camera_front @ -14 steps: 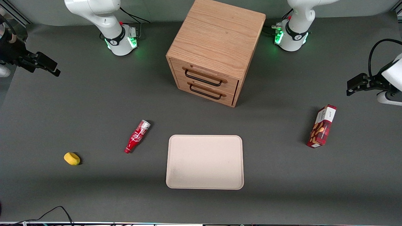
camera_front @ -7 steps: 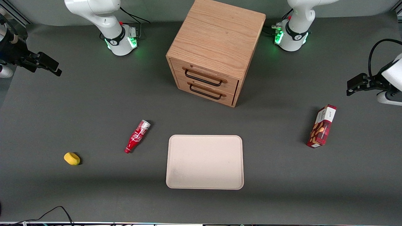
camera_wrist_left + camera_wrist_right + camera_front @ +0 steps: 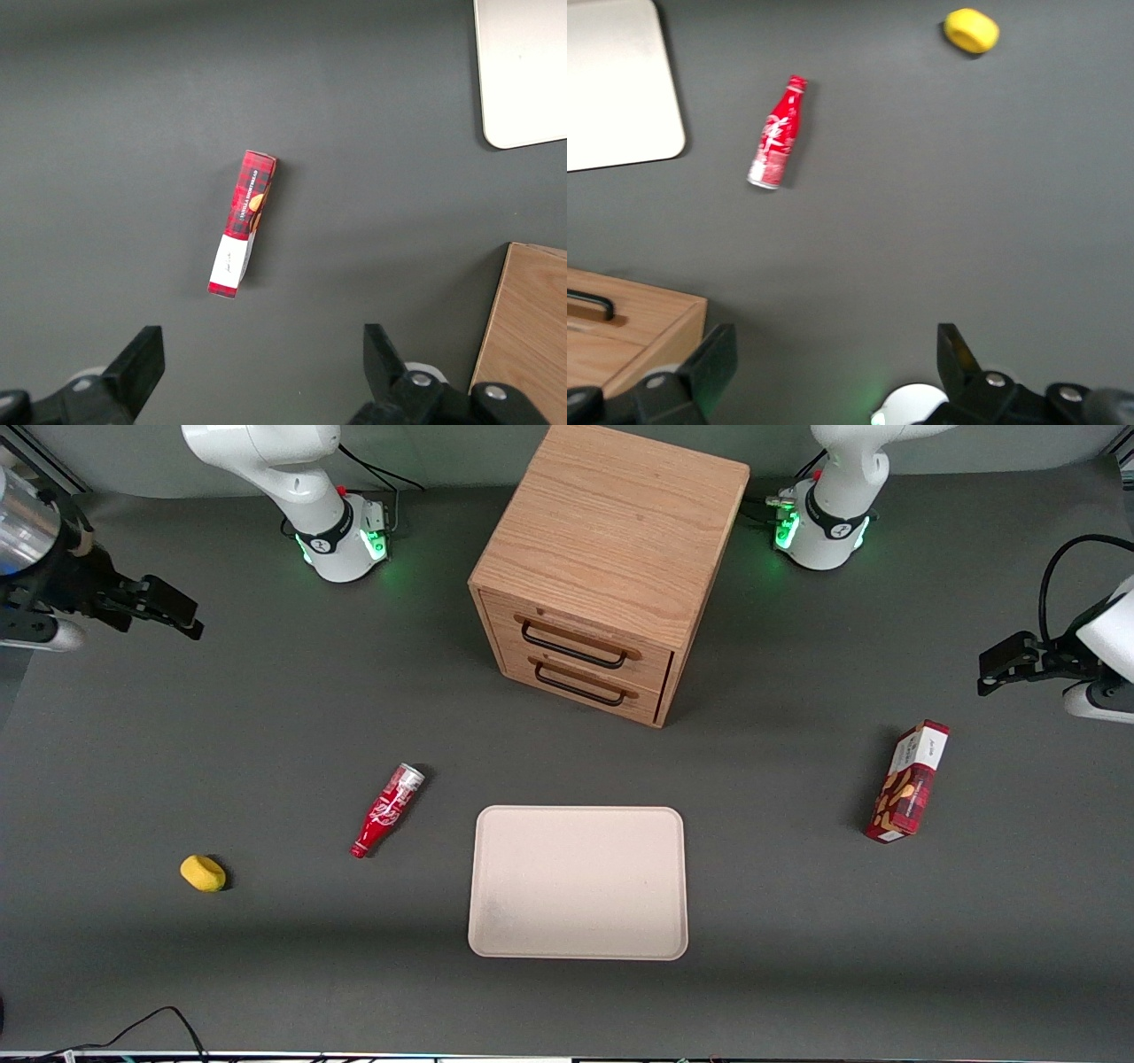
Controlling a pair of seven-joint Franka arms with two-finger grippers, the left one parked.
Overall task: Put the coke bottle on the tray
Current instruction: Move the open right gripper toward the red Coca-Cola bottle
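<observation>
Beside the tray (image 3: 578,882) lies the coke bottle (image 3: 386,810); the gripper (image 3: 833,359) hangs spread, empty.

coke bottle (image 3: 388,810) lying beside tray (image 3: 578,948), hand (image 3: 168,613) well apart

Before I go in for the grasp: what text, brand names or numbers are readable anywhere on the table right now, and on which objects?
coke bottle: white script lettering, too blurred to read.
snack box: small print on the white end and red face, too small to read.
tray, wooden drawer box, yellow object: no text visible.
gripper: open, above the table's working-arm end, well away from the bottle; no markings legible.
</observation>
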